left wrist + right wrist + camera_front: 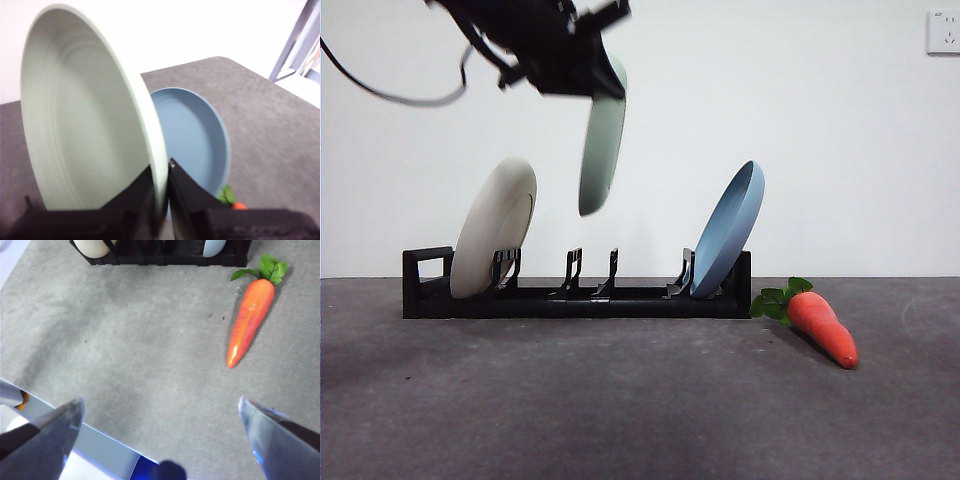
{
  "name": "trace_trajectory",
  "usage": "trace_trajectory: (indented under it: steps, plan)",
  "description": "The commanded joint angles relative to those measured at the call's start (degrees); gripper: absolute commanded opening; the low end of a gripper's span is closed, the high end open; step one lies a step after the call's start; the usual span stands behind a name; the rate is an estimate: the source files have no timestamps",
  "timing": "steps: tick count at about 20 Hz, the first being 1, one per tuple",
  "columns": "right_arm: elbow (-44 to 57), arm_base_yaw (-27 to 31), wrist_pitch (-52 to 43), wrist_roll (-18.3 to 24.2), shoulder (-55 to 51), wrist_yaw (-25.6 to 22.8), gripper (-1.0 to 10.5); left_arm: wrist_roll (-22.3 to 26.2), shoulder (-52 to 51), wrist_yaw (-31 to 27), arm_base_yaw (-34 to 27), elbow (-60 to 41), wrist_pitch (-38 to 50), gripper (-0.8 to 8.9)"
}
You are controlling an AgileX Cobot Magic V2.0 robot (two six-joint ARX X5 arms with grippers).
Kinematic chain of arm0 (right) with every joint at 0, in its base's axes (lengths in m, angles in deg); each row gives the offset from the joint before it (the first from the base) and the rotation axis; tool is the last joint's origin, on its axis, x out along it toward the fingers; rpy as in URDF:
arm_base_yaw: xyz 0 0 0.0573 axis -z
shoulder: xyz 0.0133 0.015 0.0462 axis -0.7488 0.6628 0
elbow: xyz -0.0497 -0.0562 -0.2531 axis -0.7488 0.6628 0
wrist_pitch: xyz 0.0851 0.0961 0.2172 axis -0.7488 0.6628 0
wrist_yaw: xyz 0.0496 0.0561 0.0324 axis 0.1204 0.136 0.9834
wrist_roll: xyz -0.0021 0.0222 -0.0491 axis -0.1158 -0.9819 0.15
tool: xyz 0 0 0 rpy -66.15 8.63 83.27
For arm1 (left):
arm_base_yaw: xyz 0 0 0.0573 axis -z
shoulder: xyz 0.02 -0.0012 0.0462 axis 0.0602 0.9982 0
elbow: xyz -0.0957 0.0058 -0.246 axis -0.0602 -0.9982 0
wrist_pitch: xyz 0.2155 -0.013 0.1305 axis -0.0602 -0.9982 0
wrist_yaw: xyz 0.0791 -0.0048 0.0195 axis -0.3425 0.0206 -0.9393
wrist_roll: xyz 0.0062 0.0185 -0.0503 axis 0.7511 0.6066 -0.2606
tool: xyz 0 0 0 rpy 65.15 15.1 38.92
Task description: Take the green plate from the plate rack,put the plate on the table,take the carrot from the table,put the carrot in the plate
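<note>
My left gripper (588,72) is shut on the rim of the green plate (601,140) and holds it on edge in the air, above the middle slots of the black plate rack (580,295). In the left wrist view the jaws pinch the green plate (85,125) at its rim. The carrot (820,322) lies on the table (620,400) just right of the rack, leaves toward the rack. My right gripper (160,427) is open and empty above the table's front edge, with the carrot (250,320) ahead of it.
A cream-white plate (492,228) leans in the rack's left end by the loop handle. A blue plate (730,228) leans in its right end and shows in the left wrist view (195,145) behind the green one. A wall socket (942,30) is at the top right.
</note>
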Motion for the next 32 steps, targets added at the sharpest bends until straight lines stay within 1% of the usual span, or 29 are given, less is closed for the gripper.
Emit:
trace_trajectory:
  steps: [1,2,4,5,7,8,10,13,16,18,20,22,27,29,30,31,32]
  plan:
    - [-0.1,-0.1,-0.3,0.3,0.0,-0.2,6.6,6.5,-6.4,-0.1,2.8,-0.1,-6.5,-0.08]
    - [-0.1,-0.1,-0.3,0.3,0.0,-0.2,6.6,9.4,-9.2,-1.1,4.3,-0.1,-10.3,-0.08]
    - [-0.1,-0.1,-0.3,0.3,0.0,-0.2,6.6,14.1,-14.2,-6.1,8.8,-0.1,-18.5,-0.08]
    - [-0.1,-0.1,-0.3,0.3,0.0,-0.2,6.6,16.9,-16.1,-9.6,11.6,-0.1,-23.0,-0.08]
    - [-0.1,-0.1,-0.3,0.3,0.0,-0.2,6.6,21.4,-17.5,-19.0,17.9,-0.1,-31.9,-0.08]
    - [-0.1,-0.1,-0.3,0.3,0.0,-0.2,6.6,22.5,-17.3,-23.5,20.7,-0.2,-36.3,-0.08]
    - [-0.1,-0.1,-0.3,0.3,0.0,-0.2,6.6,23.4,-15.4,-28.6,25.1,-0.4,-42.4,-0.08]
    - [-0.1,-0.1,-0.3,0.3,0.0,-0.2,6.6,23.6,-11.2,-33.4,30.3,-1.9,-43.5,-0.07]
    - [-0.1,-0.1,-0.3,0.3,0.0,-0.2,6.6,24.1,-5.2,-34.5,32.3,-5.0,-41.1,-0.07]
    - [-0.1,-0.1,-0.3,0.3,0.0,-0.2,6.6,25.4,-0.4,-35.2,32.7,-6.3,-39.5,-0.07]
    - [-0.1,-0.1,-0.3,0.3,0.0,-0.2,6.6,25.5,4.4,-36.5,33.1,-6.4,-38.3,-0.07]
    - [-0.1,-0.1,-0.3,0.3,0.0,-0.2,6.6,25.5,8.2,-36.5,33.2,-6.4,-36.3,-0.07]
    - [-0.1,-0.1,-0.4,0.3,0.0,-0.2,6.6,25.0,13.7,-36.0,33.5,-6.4,-33.8,-0.08]
    - [-0.1,-0.1,-0.9,0.3,0.4,-0.2,6.6,23.3,15.1,-34.2,33.4,-6.4,-33.9,-0.07]
    - [-0.1,-0.1,-1.1,0.3,0.7,-0.2,6.6,22.7,15.3,-30.9,33.3,-6.4,-34.6,0.06]
    - [-0.1,-0.1,-1.3,0.3,1.1,-0.2,6.6,21.5,15.3,-28.3,33.0,-6.4,-35.1,0.41]
    - [-0.1,-0.1,-1.6,0.3,1.7,-0.2,6.6,20.3,15.3,-26.7,33.0,-6.4,-35.1,1.30]
